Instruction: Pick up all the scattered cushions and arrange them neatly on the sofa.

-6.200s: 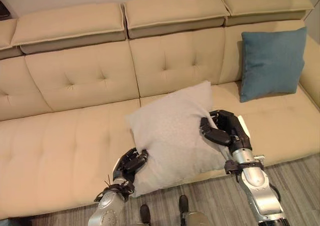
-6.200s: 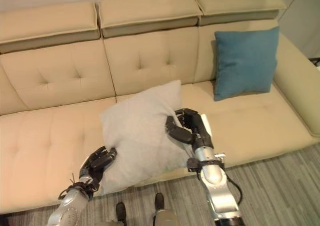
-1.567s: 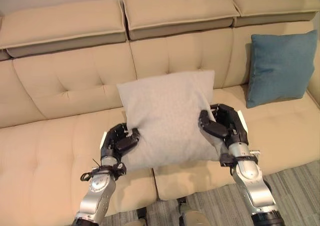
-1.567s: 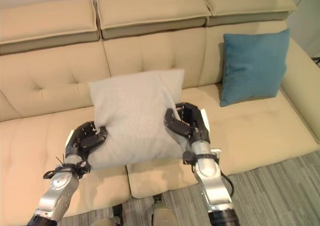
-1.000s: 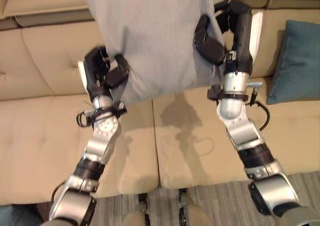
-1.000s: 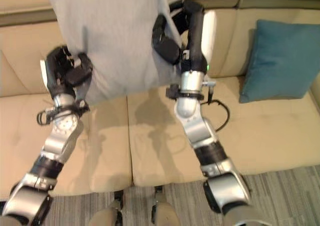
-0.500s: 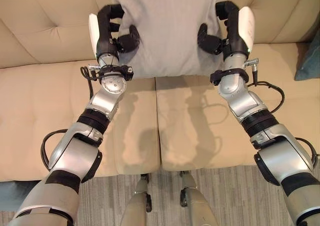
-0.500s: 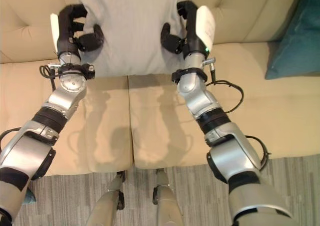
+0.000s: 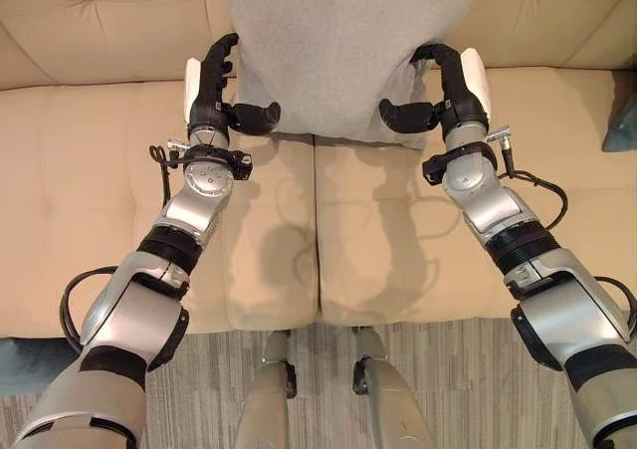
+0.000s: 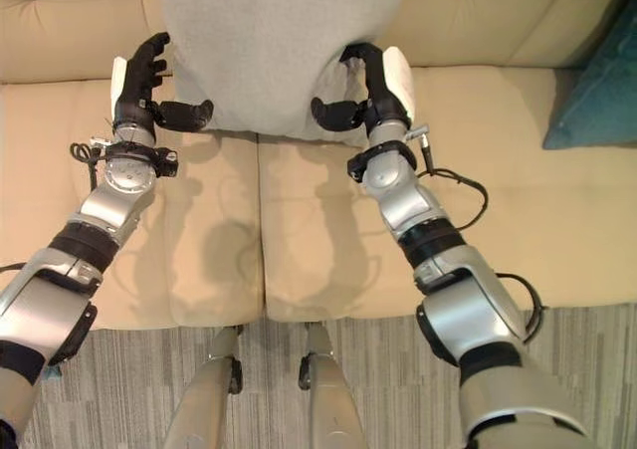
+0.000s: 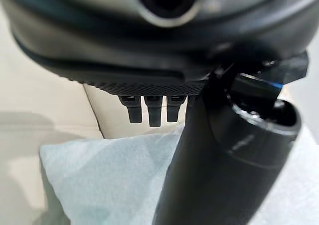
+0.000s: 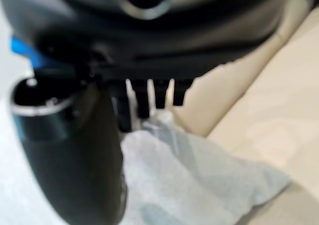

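Now both hands spread open, left hand (image 9: 211, 91) & right hand (image 9: 448, 91) flanking grey cushion (image 9: 348, 41) on sofa (image 9: 90, 200)

Setting: home living room. Before me, a beige tufted sofa (image 9: 90, 170) with seat cushions; grey cushion (image 9: 348, 41) against its backrest; teal cushion (image 10: 597, 91) at its right end; striped grey carpet (image 10: 129, 369).

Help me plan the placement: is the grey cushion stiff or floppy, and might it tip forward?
Probably soft and light: the grey cushion bulges and its lower corner creases by the right hand. It leans on the sofa backrest with its bottom edge on the seat, so it likely stays, though it could slump.
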